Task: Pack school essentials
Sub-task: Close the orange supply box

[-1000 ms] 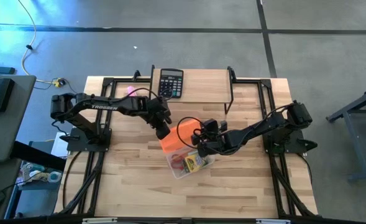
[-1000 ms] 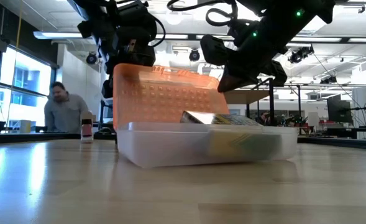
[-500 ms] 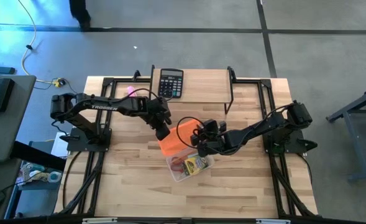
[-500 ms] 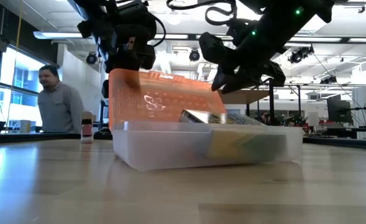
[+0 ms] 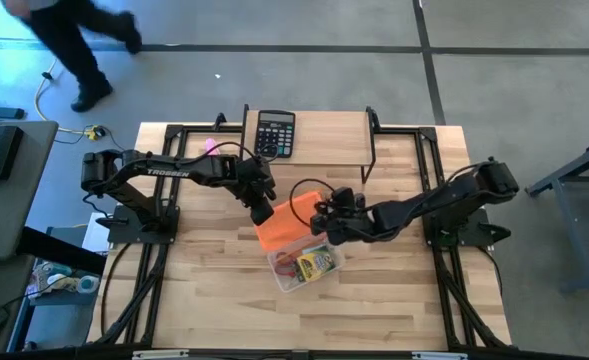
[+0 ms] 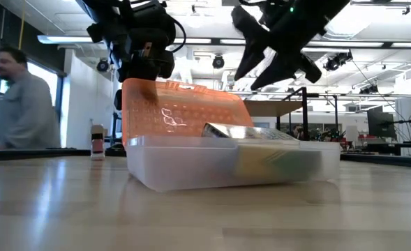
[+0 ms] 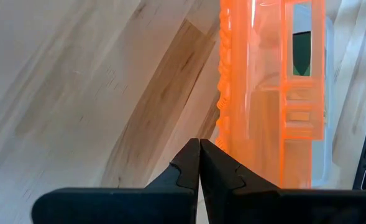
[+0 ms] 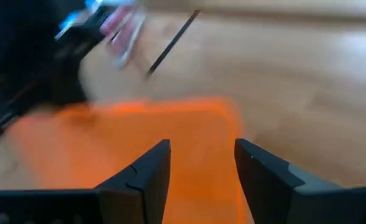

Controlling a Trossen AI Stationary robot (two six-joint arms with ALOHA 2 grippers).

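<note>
The wooden table [image 5: 224, 300] carries a clear plastic box [image 5: 309, 268] near its middle, and everything else is placed from that box. The left arm [image 5: 164, 170] reaches in from the table's left side with its forearm angled down toward the box. The right arm [image 5: 424, 205] stretches low across from the right side toward the same box.

The box's orange lid [image 5: 279, 225] stands half raised on the far-left side of the box; in the low view the lid [image 6: 181, 111] leans back away from the box [image 6: 226, 164]. The left gripper [image 5: 262, 210] sits at the lid's outer left edge, its fingers [image 7: 198, 171] pressed together with nothing between them, just beside the lid's ribbed rim [image 7: 223, 93]. The right gripper [image 5: 326, 215] hovers above the lid's right edge, clear of the box, its fingers [image 8: 257, 168] spread apart and empty above the orange surface [image 8: 189, 137].

Inside the box lie the school essentials [image 5: 309, 263], a small jumble of red and yellow-green pieces seen through the clear wall [image 6: 261, 157].

A black calculator [image 5: 274, 133] lies at the far edge of the table, well apart from the box. A person [image 6: 20, 97] stands in the room beyond the table.
</note>
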